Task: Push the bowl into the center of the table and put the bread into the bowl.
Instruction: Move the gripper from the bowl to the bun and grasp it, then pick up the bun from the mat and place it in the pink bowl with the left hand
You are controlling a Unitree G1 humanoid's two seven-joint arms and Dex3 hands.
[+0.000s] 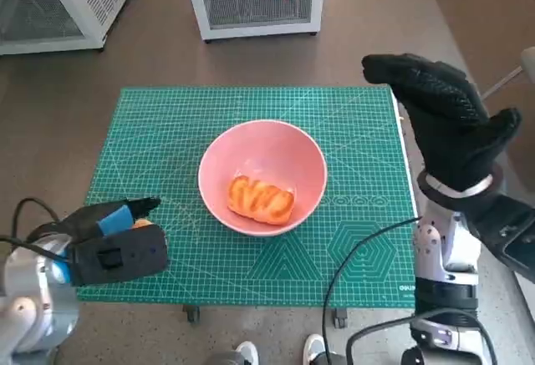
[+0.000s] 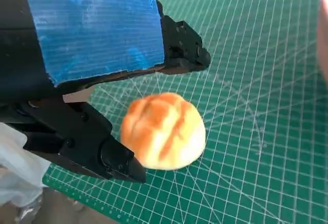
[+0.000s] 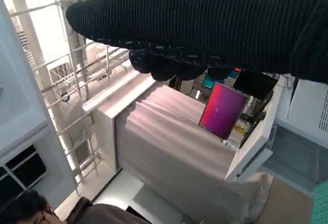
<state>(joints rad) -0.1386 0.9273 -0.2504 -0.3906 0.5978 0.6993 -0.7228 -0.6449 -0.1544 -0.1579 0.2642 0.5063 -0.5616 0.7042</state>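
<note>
Left hand (image 2: 92, 80) fingers (image 2: 120, 165) straddled a bread roll (image 2: 164, 130) near the bench's left front corner, not gripping; a careless closure could squash it. Another bread (image 1: 261, 199) lay in the central bowl (image 1: 262, 176); right hand (image 1: 447, 123) hung released

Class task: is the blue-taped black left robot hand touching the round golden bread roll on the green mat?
Cannot tell. The left wrist view shows the left robot hand around the round golden bread roll, but neither contact nor gap shows plainly.
</note>
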